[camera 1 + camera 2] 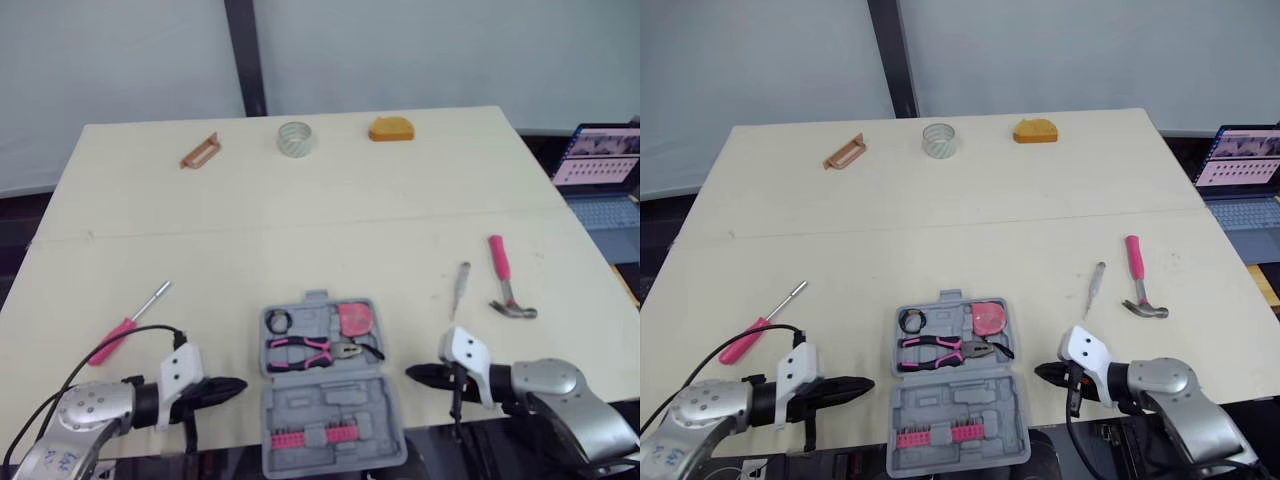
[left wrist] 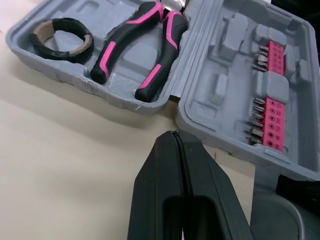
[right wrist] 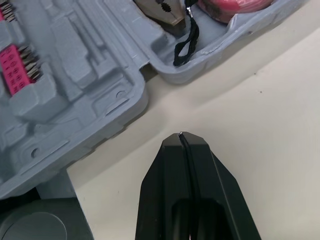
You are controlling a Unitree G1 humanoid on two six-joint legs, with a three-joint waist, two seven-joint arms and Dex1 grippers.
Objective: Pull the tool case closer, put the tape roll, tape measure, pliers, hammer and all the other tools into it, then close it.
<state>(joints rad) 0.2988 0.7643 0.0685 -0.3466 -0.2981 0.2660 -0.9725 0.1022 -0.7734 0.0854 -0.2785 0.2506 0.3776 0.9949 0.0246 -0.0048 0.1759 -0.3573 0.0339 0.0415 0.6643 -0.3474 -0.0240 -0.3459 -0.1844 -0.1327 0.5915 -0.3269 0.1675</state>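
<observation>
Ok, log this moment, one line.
case: open | inside: pliers, black tape roll, tape measure | out: hammer, pink screwdriver, small screwdriver | left gripper, right gripper: shut

Setting identified as robotics lab or test bay. Indicated by:
- plain pale backdrop [image 1: 120,60], divided by dark vertical post [image 1: 245,55];
- large cream table [image 1: 300,190], joined from two boards at seam [image 1: 300,228];
- open laptop [image 1: 603,165] beside table's right edge, screen lit;
- tool case [image 1: 330,400] and hammer [image 1: 504,280] laid well apart, as in test layout.
</observation>
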